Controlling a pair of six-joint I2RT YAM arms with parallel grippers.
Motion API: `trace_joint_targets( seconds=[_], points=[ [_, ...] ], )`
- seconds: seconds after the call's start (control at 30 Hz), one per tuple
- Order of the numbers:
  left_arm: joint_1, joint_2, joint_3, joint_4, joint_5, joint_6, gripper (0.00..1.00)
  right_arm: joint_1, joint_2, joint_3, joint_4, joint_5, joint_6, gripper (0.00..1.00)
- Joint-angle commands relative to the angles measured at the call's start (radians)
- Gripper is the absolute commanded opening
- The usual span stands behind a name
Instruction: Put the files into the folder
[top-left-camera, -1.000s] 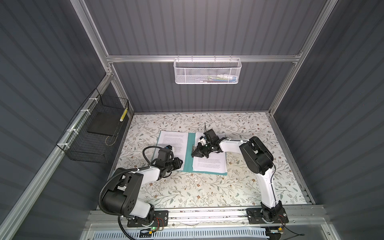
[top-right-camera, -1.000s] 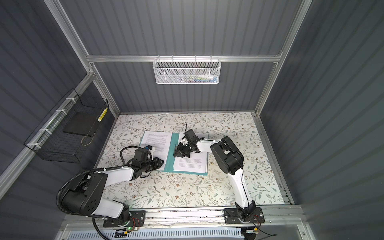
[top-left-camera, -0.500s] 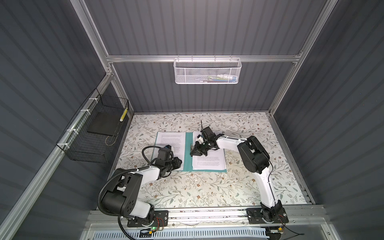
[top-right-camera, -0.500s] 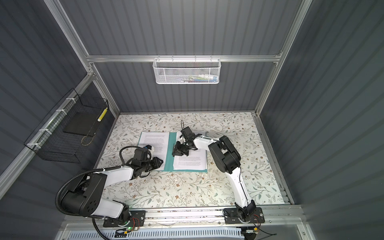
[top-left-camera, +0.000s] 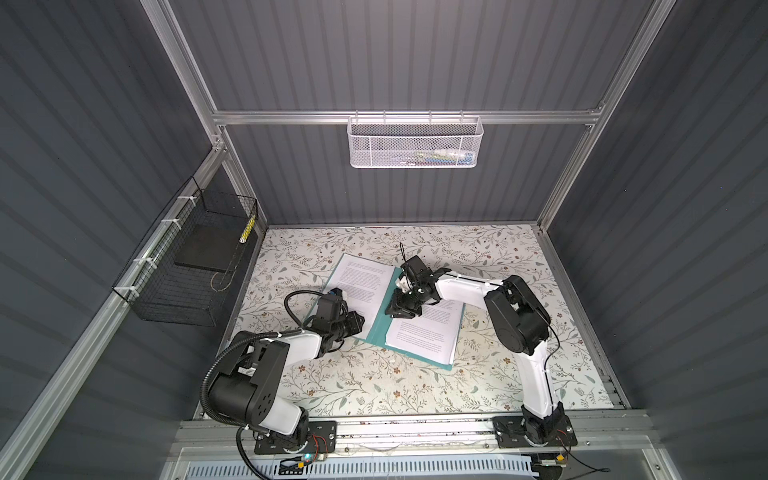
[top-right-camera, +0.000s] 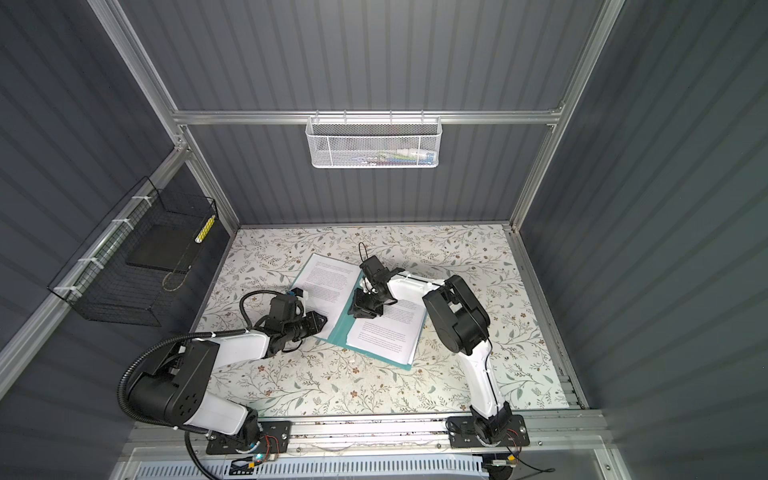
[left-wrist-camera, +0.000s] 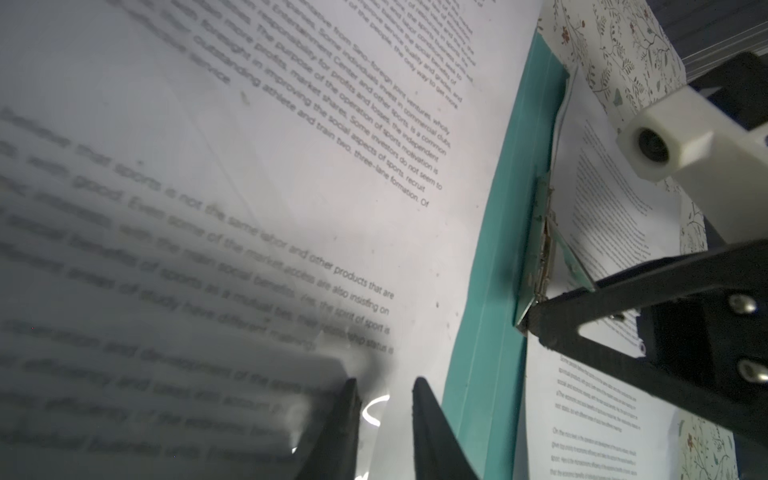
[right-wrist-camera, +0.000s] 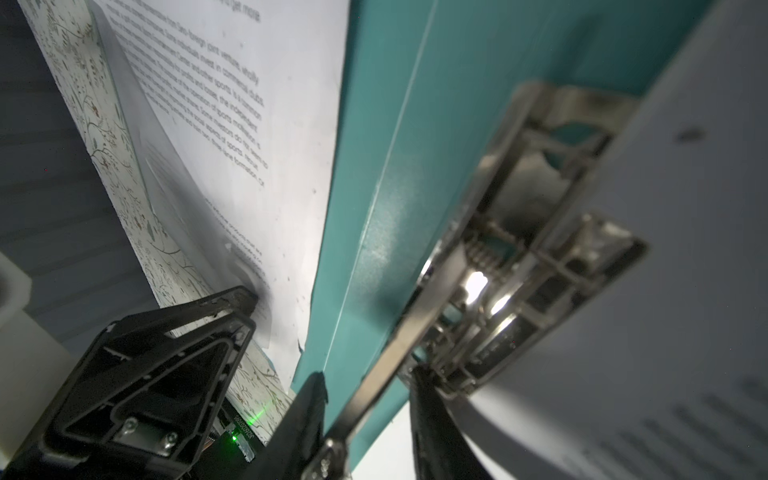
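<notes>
Where both top views look down on the floral table (top-left-camera: 374, 386), the folder (top-left-camera: 376, 326) lies open and flat mid-table, turned askew. The files (top-left-camera: 428, 336) rest on it, w/ printed sheets on either side of the teal spine. R gripper (top-left-camera: 399, 309) is down at the spine btwn the sheets. L gripper (top-left-camera: 359, 322) sits at the near corner of the L-hand sheet.

L wrist view: L gripper's fingers stand a little apart w/ a curled sheet edge btwn them; can't tell if it's actually pinched. The metal clip (left-wrist-camera: 544, 241) sits beside the spine at the edge of the other sheet, and R gripper's tip touches its end.

R wrist view: R gripper's jaws are spread, w/ the clip's lever (right-wrist-camera: 361, 386) running btwn them. One finger is against the clip's base, the other against the lever's end. L gripper's tip meets the far sheet's edge, which curls up there.
</notes>
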Motion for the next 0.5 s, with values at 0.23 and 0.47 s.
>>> trace_joint_targets(
  seconds=[0.23, 0.47],
  points=[
    [0.005, 0.041, -0.024, -0.069, -0.063, -0.059, 0.25, -0.071, 0.006, 0.001, -0.085, -0.018, -0.025, 0.4],
    [0.005, 0.034, -0.062, -0.036, -0.05, -0.099, 0.25, -0.073, 0.058, 0.146, -0.217, -0.014, -0.125, 0.4]
  ],
)
